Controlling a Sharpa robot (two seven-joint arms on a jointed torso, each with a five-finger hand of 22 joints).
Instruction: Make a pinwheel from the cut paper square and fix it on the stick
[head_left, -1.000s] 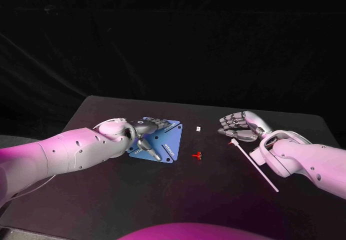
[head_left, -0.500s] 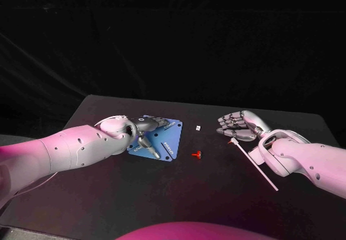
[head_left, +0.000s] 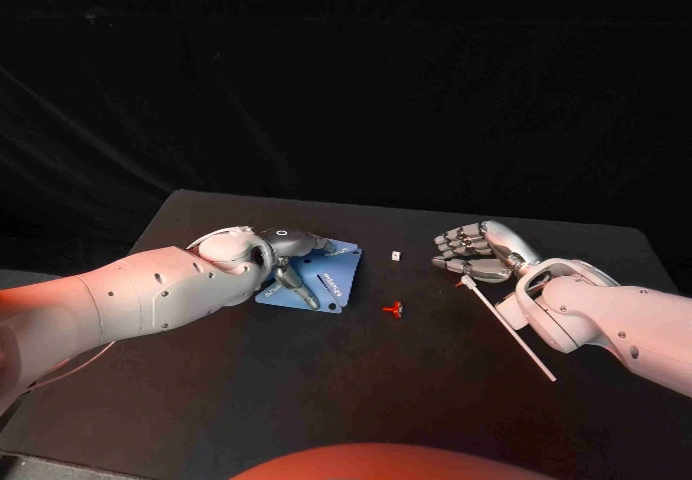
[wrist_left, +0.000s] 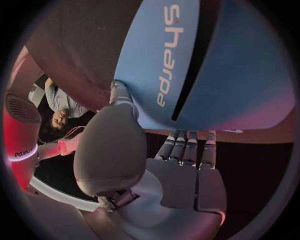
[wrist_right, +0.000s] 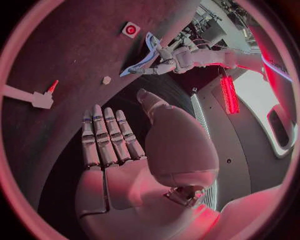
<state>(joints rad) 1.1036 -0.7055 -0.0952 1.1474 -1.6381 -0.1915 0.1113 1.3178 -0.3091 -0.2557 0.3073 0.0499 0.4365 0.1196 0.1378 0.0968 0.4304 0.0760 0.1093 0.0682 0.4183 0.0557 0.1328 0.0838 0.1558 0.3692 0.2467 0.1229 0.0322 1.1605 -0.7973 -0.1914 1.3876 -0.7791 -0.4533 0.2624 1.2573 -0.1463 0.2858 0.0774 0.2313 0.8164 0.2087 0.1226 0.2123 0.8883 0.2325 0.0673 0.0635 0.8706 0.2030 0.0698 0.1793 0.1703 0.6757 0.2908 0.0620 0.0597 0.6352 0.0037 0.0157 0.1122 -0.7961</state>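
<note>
The left arm (head_left: 137, 295) and right arm (head_left: 620, 320) have smooth white shells with small dark screw recesses and silver segmented fingers (wrist_right: 106, 140).

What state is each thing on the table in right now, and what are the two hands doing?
blue paper square: not yet a pinwheel, partly lifted off the table.
left hand: holding the blue paper square.
right hand: open, holding nothing.
stick: lying flat, nothing fixed on it.
red pin: lying loose.
small white piece: lying loose.
</note>
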